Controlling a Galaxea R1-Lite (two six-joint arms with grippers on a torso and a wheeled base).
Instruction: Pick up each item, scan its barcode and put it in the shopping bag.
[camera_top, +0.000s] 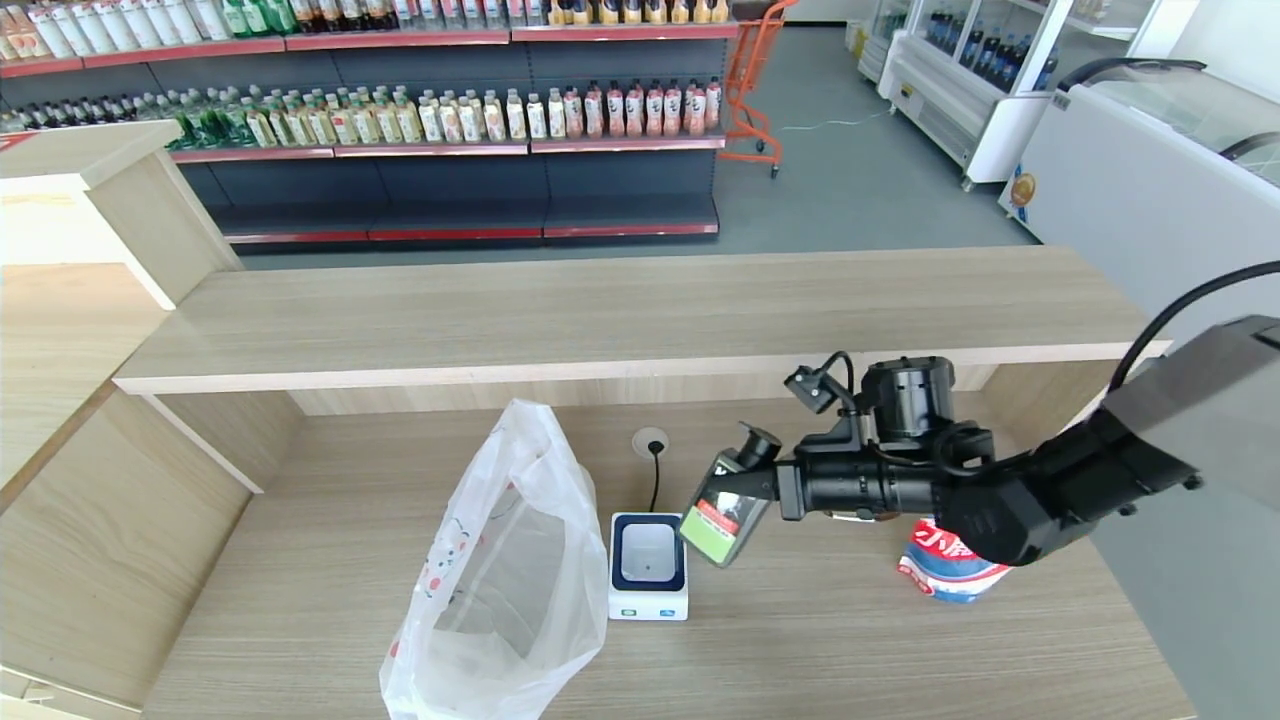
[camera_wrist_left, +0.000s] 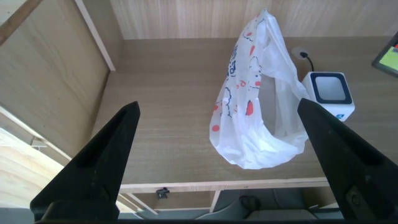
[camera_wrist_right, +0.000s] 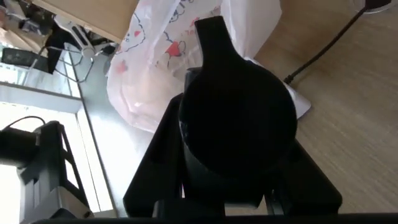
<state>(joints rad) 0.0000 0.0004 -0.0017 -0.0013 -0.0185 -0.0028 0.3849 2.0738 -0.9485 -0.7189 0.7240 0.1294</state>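
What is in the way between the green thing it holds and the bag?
Only the barcode scanner, on the counter between the green-labelled pack in the right gripper and the shopping bag; the pack seems held higher.

Looks over a pale wood-grain counter (camera_top: 800, 640) with a raised ledge (camera_top: 620, 320) along the far side and a wooden side panel (camera_top: 110, 560) at the left. Beyond, takes in a grey floor (camera_top: 850, 180) and dark shelving (camera_top: 450, 190) edged in red, lined with rows of bottles (camera_top: 450, 115) (an orange trolley (camera_top: 745, 70) just beside its right end). Shows a white chest freezer (camera_top: 1130, 200) and a glass-fronted cooler (camera_top: 985, 60) on the right, brightly lit.
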